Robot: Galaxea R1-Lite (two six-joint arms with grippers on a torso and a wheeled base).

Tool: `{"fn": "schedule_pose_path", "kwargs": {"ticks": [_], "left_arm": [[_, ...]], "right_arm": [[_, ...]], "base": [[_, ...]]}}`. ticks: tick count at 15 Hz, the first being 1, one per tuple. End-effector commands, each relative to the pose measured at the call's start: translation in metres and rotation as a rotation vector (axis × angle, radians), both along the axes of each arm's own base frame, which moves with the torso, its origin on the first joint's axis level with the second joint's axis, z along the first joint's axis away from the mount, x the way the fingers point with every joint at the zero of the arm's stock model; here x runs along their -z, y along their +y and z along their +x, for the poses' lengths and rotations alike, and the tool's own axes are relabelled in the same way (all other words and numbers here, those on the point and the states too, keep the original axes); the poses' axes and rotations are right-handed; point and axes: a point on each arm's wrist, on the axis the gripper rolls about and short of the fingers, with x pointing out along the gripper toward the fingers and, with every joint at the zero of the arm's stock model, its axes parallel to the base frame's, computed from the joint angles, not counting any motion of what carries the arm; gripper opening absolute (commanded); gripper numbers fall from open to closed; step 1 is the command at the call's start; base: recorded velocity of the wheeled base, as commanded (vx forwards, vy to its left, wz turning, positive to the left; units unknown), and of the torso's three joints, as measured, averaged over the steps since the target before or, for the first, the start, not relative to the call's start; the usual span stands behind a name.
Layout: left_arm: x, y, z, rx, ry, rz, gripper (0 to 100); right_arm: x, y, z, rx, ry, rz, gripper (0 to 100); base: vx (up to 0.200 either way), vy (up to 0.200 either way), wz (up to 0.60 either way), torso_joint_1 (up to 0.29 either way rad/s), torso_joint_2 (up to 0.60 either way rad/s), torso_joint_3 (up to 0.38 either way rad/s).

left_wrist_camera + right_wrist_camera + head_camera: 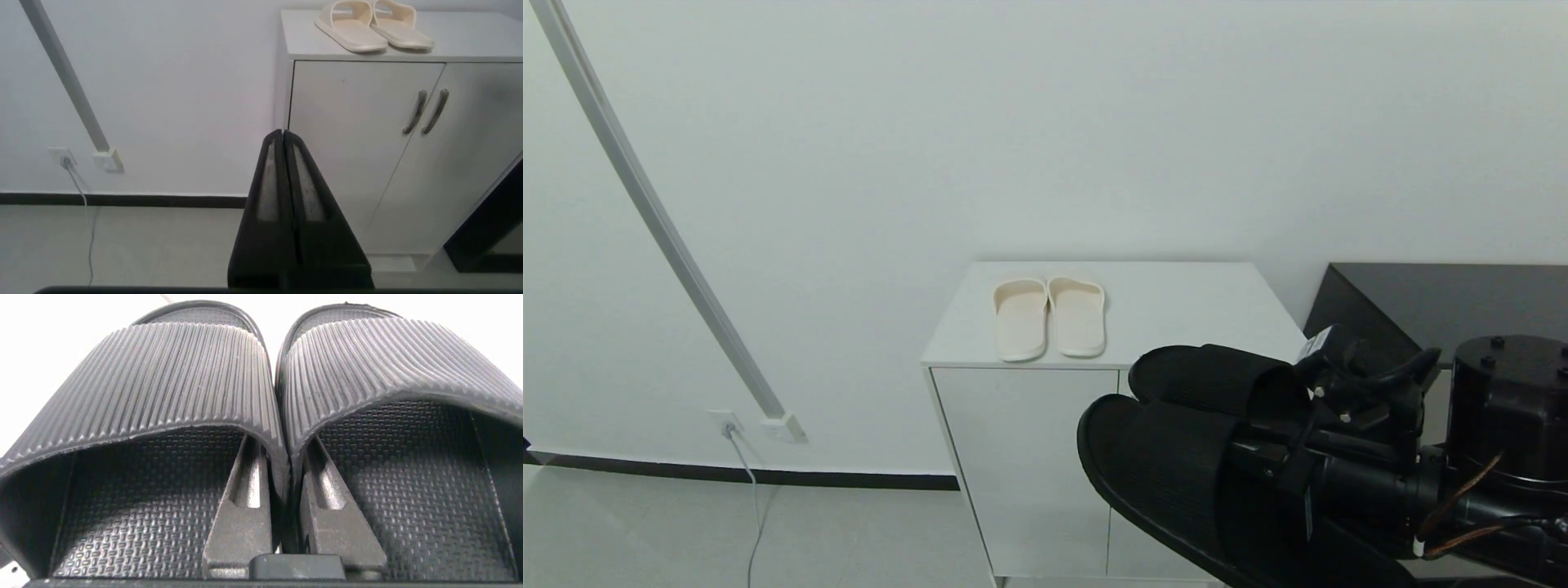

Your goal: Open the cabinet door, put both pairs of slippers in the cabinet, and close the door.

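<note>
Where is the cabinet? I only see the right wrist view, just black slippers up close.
Observer: The cabinet stands beyond your black slippers, by the wall, both doors shut.
Operator: Where are the other slippers?
Observer: The cream slippers lie side by side on the cabinet's top.
Operator: What about my left gripper?
Observer: The left gripper is shut and empty, pointing toward the cabinet, apart from the door handles.

Ribbed black slippers (1164,465); plain cream slippers (1049,320); white cabinet (1021,457); seemingly black table (1445,296).
</note>
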Motion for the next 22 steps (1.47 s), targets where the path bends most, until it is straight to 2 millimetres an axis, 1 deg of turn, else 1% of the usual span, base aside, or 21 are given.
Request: {"fn": "schedule_pose_path", "kwargs": {"ticks": [1,3,9,22], "left_arm": [[0.0,0.0,0.0001,0.002,0.002,-0.004,100],[0.0,0.0,0.0001,0.0,0.002,-0.001,100],[0.0,0.0,0.0001,0.0,0.002,0.001,100],[0.0,0.0,0.0001,0.0,0.002,0.001,100]], "right_arm": [[-0.0003,-0.0009,-0.0011,0.0,-0.002,0.001,0],[0.0001,-0.0011,-0.0013,0.0,0.0,0.0,0],[0.0036,-0.0013,-0.0022,-0.003,0.009,-0.01,0],[0.0078,-0.0006,-0.0047,-0.013,0.021,-0.022,0]], "base": [[0.0,0.0,0.0,0.0,0.0,0.0],[0.0,0.0,0.0,-0.038,0.08,0.055],[0.0,0.0,0.0,-0.158,0.37,0.204],[0.0,0.0,0.0,-0.212,0.53,0.316]]}}
